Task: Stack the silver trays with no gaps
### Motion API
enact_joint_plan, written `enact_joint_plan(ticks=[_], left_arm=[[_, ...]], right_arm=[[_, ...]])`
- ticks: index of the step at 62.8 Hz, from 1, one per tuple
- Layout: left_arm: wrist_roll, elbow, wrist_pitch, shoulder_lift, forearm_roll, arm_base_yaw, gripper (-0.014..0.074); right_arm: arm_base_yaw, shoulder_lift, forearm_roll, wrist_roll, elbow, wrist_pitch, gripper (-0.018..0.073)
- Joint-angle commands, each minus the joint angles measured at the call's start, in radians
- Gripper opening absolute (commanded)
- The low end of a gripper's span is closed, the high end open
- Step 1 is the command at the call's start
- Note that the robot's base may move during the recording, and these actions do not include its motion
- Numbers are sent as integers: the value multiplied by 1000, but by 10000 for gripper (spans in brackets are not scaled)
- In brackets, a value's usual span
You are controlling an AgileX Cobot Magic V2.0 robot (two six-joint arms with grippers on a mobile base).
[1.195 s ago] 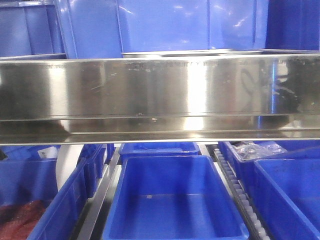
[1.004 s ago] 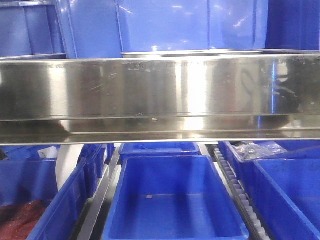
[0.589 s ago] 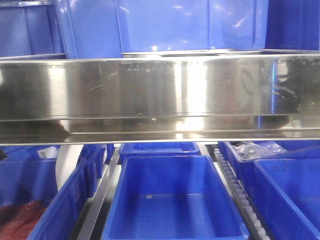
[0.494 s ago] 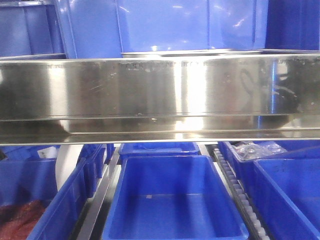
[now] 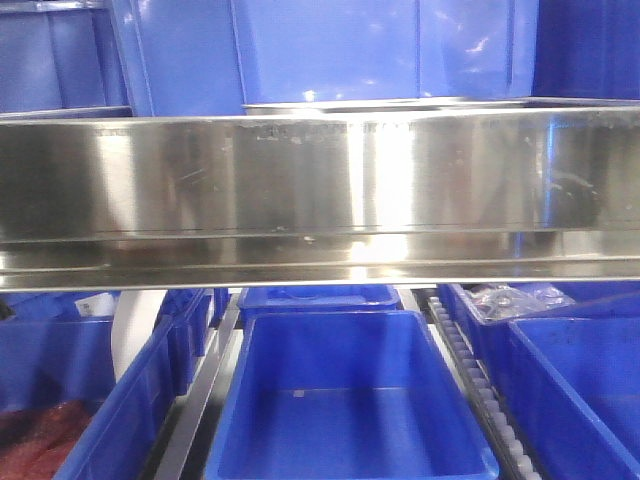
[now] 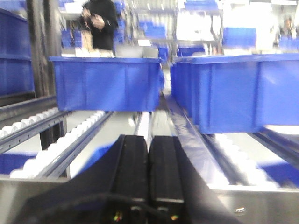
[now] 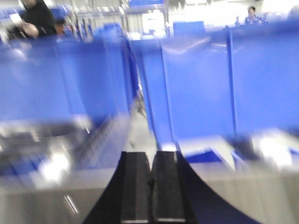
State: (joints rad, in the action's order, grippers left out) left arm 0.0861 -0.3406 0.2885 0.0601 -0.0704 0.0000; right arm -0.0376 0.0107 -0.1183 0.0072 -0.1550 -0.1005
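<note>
steel rail (image 5: 320,190): a long shiny band across the middle of the front view, hiding most of the upper shelf behind it.
silver tray (image 5: 400,102): only a thin rim shows, just above the rail's top edge. it runs from the centre to the right side, in front of a tall blue wall (image 5: 330,50). the body is hidden, and i cannot tell whether one tray or more sit there.
left gripper (image 6: 149,140): my two black pads are pressed flat together and grip no object. a roller track (image 6: 70,149) runs ahead on the left.
right gripper (image 7: 152,156): the pads are also pressed together on no object. this view is badly blurred, with blue walls ahead and a pale shiny patch low on the left that i cannot identify.
centre bin (image 5: 350,400): blue, and sits below the rail in the front view.
left bin (image 5: 110,410): blue, just beside the centre bin, with something red (image 5: 35,440) inside.
far bins (image 6: 107,84): two blue ones ahead of my left wrist, side by side with a narrow gap between them.
person (image 6: 100,21): dark clothes, far back beyond the bins.
</note>
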Motion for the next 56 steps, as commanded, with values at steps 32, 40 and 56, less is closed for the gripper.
enact_joint_plan(ticks=[32, 40, 56], left_arm=[[150, -751, 357, 744, -96, -368, 402], [150, -878, 396, 914, -99, -499, 402], [36, -1168, 445, 1254, -96, -597, 402]], right_arm=[[69, -498, -5, -24, -536, -86, 612], [132, -635, -5, -24, -657, -151, 612], [278, -981, -5, -24, -1043, -432, 612]])
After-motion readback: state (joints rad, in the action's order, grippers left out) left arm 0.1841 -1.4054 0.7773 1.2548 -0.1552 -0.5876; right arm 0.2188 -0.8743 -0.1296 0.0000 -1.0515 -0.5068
